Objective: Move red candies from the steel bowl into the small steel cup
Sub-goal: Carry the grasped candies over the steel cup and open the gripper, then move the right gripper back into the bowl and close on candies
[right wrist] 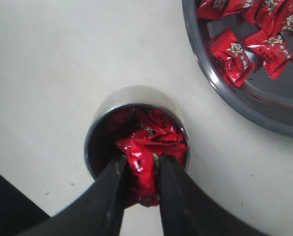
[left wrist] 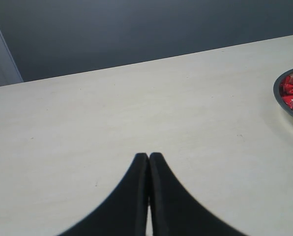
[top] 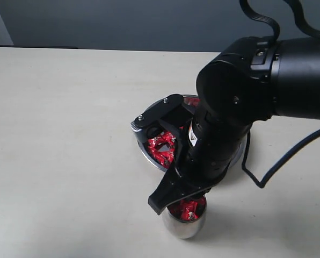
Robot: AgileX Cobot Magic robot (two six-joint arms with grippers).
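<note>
My right gripper (right wrist: 142,164) is shut on a red candy (right wrist: 145,172) and hangs right over the mouth of the small steel cup (right wrist: 107,110), which holds several more red candies (right wrist: 154,132). In the exterior view the cup (top: 184,226) stands near the front, below the right arm's black fingers (top: 168,196). The steel bowl (right wrist: 245,110) lies just beyond, with red candies (right wrist: 245,46) in it; the arm hides much of the bowl (top: 144,148) in the exterior view. My left gripper (left wrist: 148,156) is shut and empty over bare table, far from the bowl (left wrist: 279,98).
The pale table (top: 58,134) spreads wide to the left of the bowl. A black cable (top: 267,177) loops down from the right arm, above the table. A dark wall runs behind the table's far edge.
</note>
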